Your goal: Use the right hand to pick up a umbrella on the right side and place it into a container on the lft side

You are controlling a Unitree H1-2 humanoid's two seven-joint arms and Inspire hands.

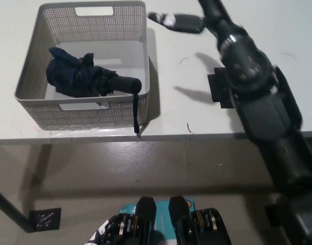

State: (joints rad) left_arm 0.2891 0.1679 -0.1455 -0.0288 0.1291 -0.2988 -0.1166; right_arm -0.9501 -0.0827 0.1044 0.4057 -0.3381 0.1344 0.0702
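Note:
The dark blue folded umbrella (84, 79) lies inside the grey perforated basket (28, 76) on the table's left part. Its black handle (126, 84) points right, and its strap (136, 115) hangs over the basket's front right corner. My black right hand (177, 21) hovers over the table beyond the basket's far right corner, open and holding nothing, blurred by motion. Only a sliver of my black and white left hand (99, 236) shows at the bottom edge.
A black square marker (221, 91) lies on the white table, partly covered by my right forearm (245, 61). The table's front edge (196, 135) runs across the middle of the picture. Another black marker (43, 219) lies on the floor at lower left.

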